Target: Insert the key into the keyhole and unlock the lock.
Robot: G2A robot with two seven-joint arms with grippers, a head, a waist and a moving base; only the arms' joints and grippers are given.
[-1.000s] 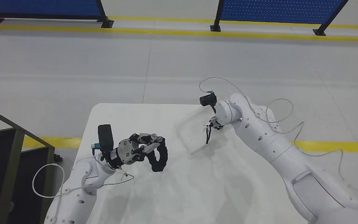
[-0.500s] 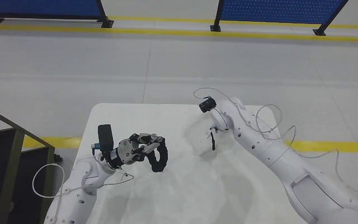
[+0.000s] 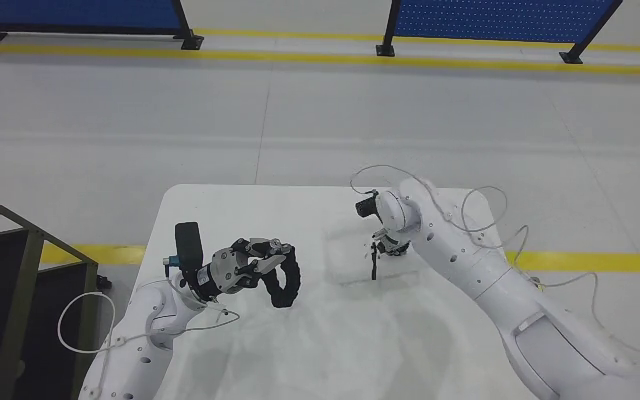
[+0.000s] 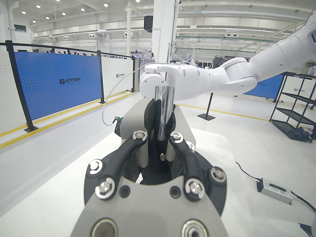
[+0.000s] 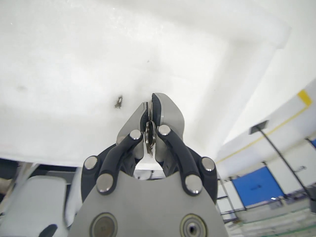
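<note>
The key (image 5: 149, 138), on its ring, is pinched between the closed fingers of the right end effector (image 5: 149, 102), which points down close over the white counter (image 3: 420, 340) near its far middle. The lock (image 4: 163, 109), black with a chrome shackle, sits clamped in the left end effector (image 4: 159, 114) over the counter's left side, well apart from the key.

Left end effector (image 4: 160, 114) and right end effector (image 5: 149, 107) both closed, well apart

Bright, even overhead light; faint shadows
</note>
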